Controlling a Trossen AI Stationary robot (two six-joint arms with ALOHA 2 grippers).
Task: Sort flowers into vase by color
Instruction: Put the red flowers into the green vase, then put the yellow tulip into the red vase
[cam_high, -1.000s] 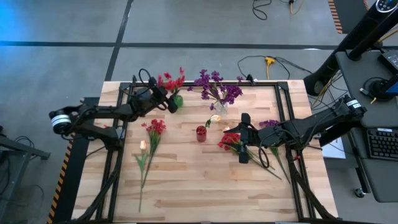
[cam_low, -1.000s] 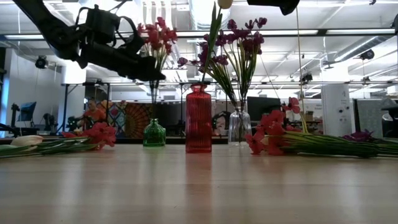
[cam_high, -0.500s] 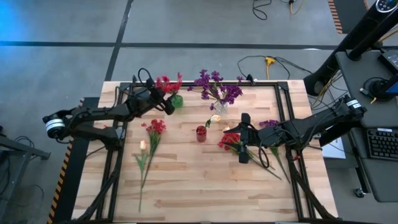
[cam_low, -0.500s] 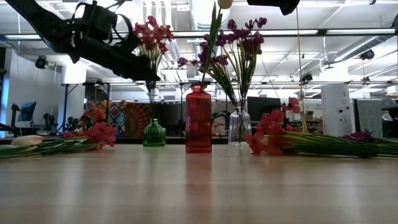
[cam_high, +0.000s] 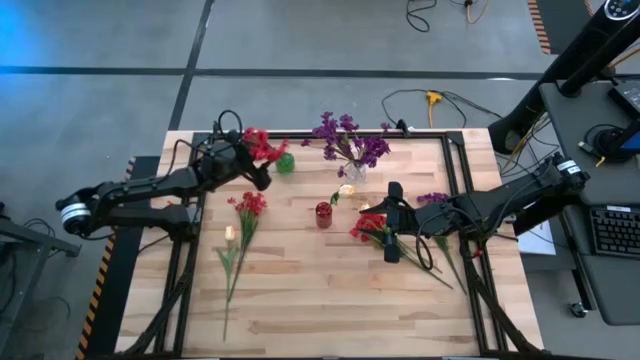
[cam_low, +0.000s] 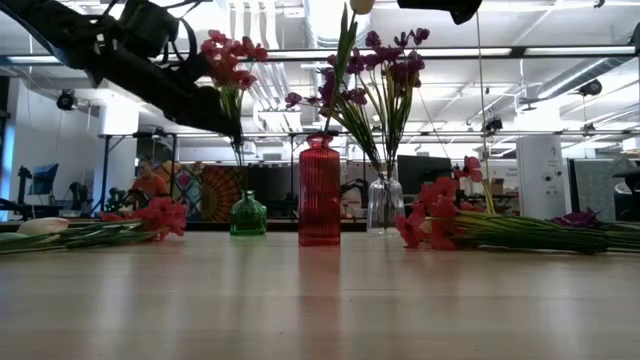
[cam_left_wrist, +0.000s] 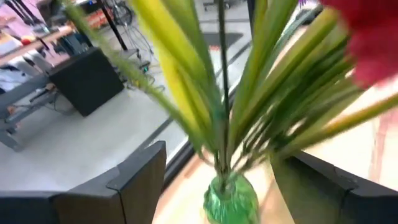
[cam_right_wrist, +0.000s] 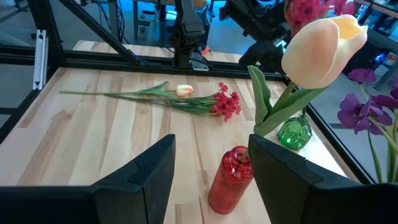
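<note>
Releasing the red sprig (cam_high: 256, 146) into the green vase (cam_high: 286, 162) near the table's (cam_high: 320, 300) far edge, my left gripper (cam_left_wrist: 217, 180) stands part-open, the stems still between its fingers; next, clear off toward the loose flowers (cam_high: 240, 225) by the left edge; right gripper (cam_right_wrist: 208, 174) part-open, idle.

Above the wooden surface (cam_high: 330, 290), the left gripper (cam_high: 250, 168) is at a red sprig (cam_high: 260, 145) near the green vase (cam_high: 286, 162). Purple flowers (cam_high: 348, 142) stand in a clear vase (cam_high: 354, 173); a red vase (cam_high: 323, 215) holds a cream bloom (cam_high: 346, 190). The right gripper (cam_high: 391, 215) hovers over red flowers (cam_high: 372, 228) (lying flat). More sprigs (cam_high: 240, 235) lie left.
</note>
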